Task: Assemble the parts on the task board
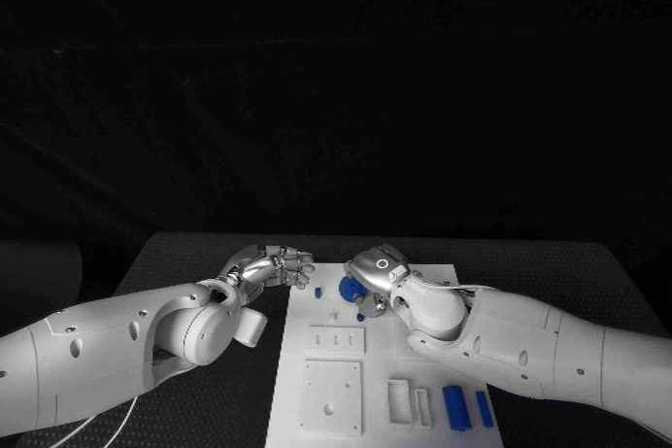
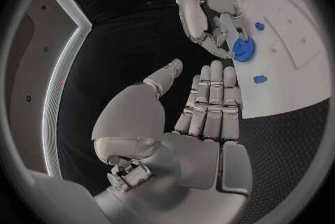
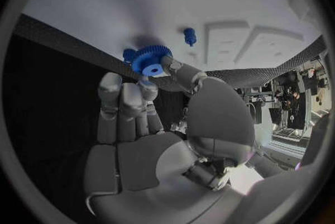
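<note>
The white task board (image 1: pixel 325 421) lies in the middle of the table. Over its far end my right hand (image 1: pixel 381 273) pinches a blue gear (image 1: pixel 351 291) between thumb and fingertips. The right wrist view shows the gear (image 3: pixel 150 60) at the fingertips (image 3: pixel 147 85), close to the board (image 3: pixel 209 0), with a small blue peg (image 3: pixel 189 36) standing beyond it. My left hand (image 1: pixel 273 268) hovers just off the board's far left corner, holding nothing. In the left wrist view its fingers (image 2: pixel 209 101) lie straight, thumb apart, pointing towards the right hand (image 2: pixel 206 17) and gear (image 2: pixel 243 48).
Another small blue peg (image 1: pixel 318 292) stands near the board's left edge. Two blue cylinders (image 1: pixel 455 407) lie at the near right of the board, beside white slotted blocks (image 1: pixel 402 401). Raised white plates (image 1: pixel 332 395) take up the board's near left.
</note>
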